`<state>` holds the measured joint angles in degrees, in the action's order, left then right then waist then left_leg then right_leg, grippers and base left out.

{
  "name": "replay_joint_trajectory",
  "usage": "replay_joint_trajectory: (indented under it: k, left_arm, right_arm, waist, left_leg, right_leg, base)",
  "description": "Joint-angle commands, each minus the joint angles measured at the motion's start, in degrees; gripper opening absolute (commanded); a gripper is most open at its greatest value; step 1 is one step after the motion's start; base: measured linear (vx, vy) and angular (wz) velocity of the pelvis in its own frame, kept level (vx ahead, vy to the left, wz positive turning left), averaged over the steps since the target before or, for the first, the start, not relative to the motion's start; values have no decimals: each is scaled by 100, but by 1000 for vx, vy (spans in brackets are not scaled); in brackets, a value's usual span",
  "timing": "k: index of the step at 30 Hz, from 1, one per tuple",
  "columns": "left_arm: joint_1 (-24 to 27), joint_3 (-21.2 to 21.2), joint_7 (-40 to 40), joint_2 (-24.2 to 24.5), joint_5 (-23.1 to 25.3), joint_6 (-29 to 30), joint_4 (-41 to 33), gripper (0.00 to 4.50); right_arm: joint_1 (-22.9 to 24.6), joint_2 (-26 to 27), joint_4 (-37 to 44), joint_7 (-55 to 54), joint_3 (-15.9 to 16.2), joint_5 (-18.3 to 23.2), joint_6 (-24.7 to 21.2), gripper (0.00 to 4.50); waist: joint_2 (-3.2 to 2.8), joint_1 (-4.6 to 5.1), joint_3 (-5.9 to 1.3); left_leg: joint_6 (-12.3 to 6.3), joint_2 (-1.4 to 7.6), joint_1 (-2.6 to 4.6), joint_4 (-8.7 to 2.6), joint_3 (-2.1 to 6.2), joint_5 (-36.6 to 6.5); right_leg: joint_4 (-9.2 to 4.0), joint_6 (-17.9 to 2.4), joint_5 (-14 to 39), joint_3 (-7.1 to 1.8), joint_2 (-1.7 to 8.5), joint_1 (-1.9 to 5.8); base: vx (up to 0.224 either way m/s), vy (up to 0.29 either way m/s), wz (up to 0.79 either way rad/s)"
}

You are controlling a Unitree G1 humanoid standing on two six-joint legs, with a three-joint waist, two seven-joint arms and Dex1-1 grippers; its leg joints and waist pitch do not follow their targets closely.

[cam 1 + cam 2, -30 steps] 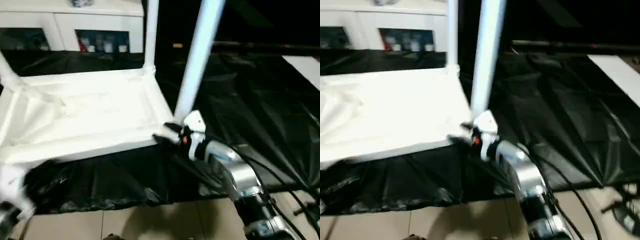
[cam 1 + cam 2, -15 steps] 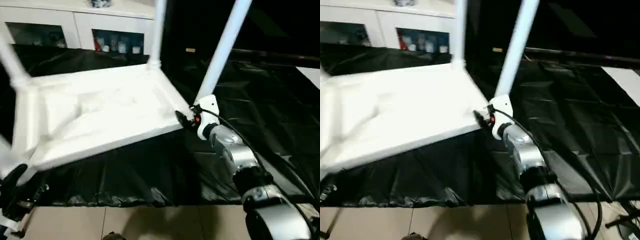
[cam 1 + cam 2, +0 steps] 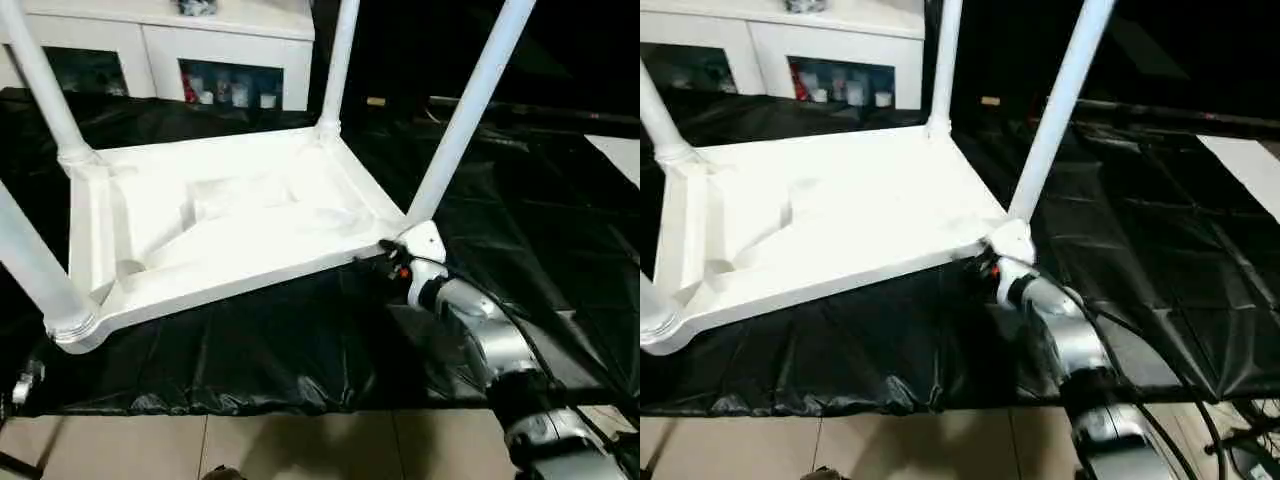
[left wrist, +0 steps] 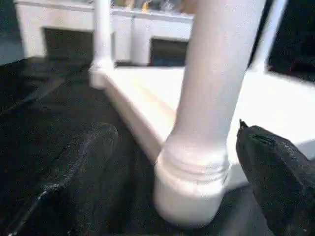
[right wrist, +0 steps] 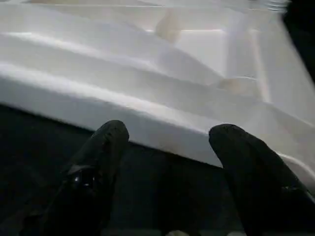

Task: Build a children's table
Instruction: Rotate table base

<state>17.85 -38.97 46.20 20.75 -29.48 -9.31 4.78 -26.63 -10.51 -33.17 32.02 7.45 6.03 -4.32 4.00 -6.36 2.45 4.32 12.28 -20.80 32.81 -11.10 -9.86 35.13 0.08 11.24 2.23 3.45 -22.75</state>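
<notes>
The children's table lies upside down on black sheeting: its white tabletop [image 3: 230, 215] shows its ribbed underside, and four white legs stand up from the corner sockets. My right gripper [image 3: 386, 262] sits at the near-right corner, below that corner's leg [image 3: 468, 115]. In the right wrist view its fingers [image 5: 101, 162] stand apart in front of the tabletop's rim [image 5: 147, 110], open, with nothing between them. In the left wrist view my left gripper [image 4: 173, 132] is open, its fingers [image 4: 78, 167] wide on either side of the near-left leg's base [image 4: 197, 162], apart from it.
A white cabinet [image 3: 160, 45] with glass doors stands behind the table. A flat white board [image 3: 622, 150] lies at the far right on the black sheeting [image 3: 300, 340]. Beige floor tiles [image 3: 300, 445] run along the front. Cables trail beside my right forearm [image 3: 500, 350].
The table has shifted. My left gripper has moved left, beside the near-left corner. The right gripper stays at the near-right corner.
</notes>
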Motion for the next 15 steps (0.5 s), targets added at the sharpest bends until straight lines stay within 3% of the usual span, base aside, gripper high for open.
replay_joint_trajectory:
  k: [1,3,4,8,10,11,13,15]
  left_arm:
    - [-220,227,105,156,-163,329,-180,445]
    - [-716,455,83,372,-232,565,-131,445]
    - [-779,499,110,402,-224,591,-116,445]
    - [-1577,1063,489,679,-330,1161,26,445]
    - [-1828,1247,536,716,-329,1387,46,445]
    - [-2024,1492,680,759,-338,1634,11,445]
    - [-2098,1603,754,771,-349,1727,-13,445]
    - [-2257,1930,995,855,-695,2334,-223,445]
  right_arm:
    - [57,-133,188,73,33,-1,-263,321]
    - [70,-169,198,-44,42,-125,-362,321]
    - [64,-164,178,-57,44,-139,-353,321]
    - [-79,-36,-84,-168,94,-276,-312,321]
    - [-169,35,-208,-179,128,-294,-309,321]
    - [-303,126,-424,-207,167,-330,-262,321]
    - [-367,163,-526,-224,182,-351,-239,321]
    - [-591,313,-859,-243,219,-368,-151,321]
  waist:
    - [-160,-7,-213]
    - [-176,-12,-210]
    - [-173,-42,-235]
    - [-123,8,-251]
    - [-129,36,-270]
    - [-139,23,-277]
    - [-142,12,-283]
    - [-147,15,-289]
  left_leg:
    - [279,153,139,-458,76,-2411]
    - [318,147,159,-452,71,-2431]
    - [341,135,210,-434,69,-2435]
    - [404,112,148,-449,94,-2181]
    - [408,102,134,-437,88,-2042]
    - [396,102,171,-418,73,-2021]
    - [386,100,165,-414,72,-1935]
    - [423,105,175,-410,64,-1924]
  right_leg:
    - [-453,-744,1686,-224,314,94]
    - [-458,-761,1705,-229,314,68]
    - [-460,-751,1737,-229,317,43]
    - [-416,-747,1594,-229,343,102]
    - [-394,-778,1413,-230,342,121]
    - [-399,-823,1332,-232,337,96]
    - [-381,-893,1254,-232,346,106]
    - [-361,-920,1271,-228,351,99]
  base:
    - [0,0,0]
    - [0,0,0]
    - [0,0,0]
    - [0,0,0]
    - [0,0,0]
    - [0,0,0]
    - [0,0,0]
    - [0,0,0]
